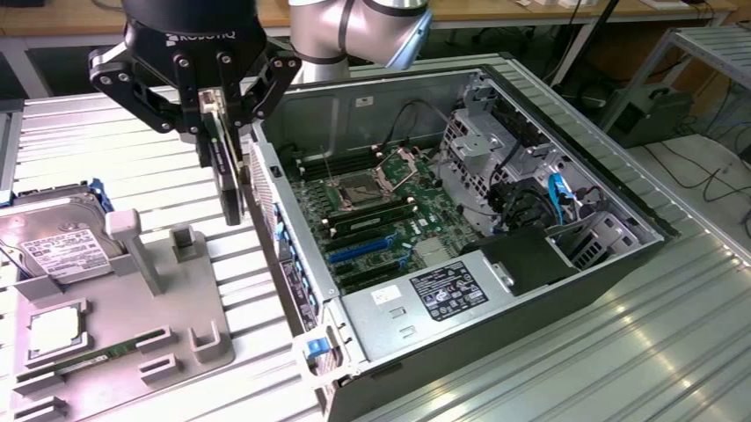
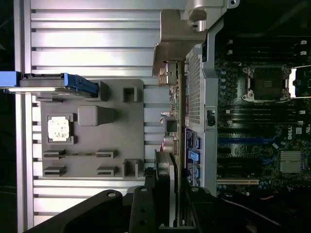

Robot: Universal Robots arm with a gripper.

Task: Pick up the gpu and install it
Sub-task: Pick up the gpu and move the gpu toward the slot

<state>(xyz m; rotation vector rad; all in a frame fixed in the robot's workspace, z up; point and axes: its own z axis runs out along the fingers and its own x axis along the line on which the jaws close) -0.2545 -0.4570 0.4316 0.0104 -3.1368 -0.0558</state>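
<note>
Claw (image 1: pixel 215 110) clamped narrow on upper edge of gpu (image 1: pixel 231 180), fingers pinching both flat faces. Gpu hangs on edge, long side horizontal, black face toward exterior view's left. Card sits outside open computer case (image 1: pixel 352 105), just beside case's left wall, between it and gray fixture tray (image 1: pixel 176 299). Pale bracket (image 2: pixel 177 39) at card's top end in wrist view. Motherboard (image 1: pixel 388 220) exposed inside case. Hard drive (image 1: pixel 53 242) on tray's far-left part. Both on ribbed metal bench (image 1: pixel 564 352).

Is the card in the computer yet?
Out. The gripper holds the gpu on edge outside the computer case, beside its wall.
</note>
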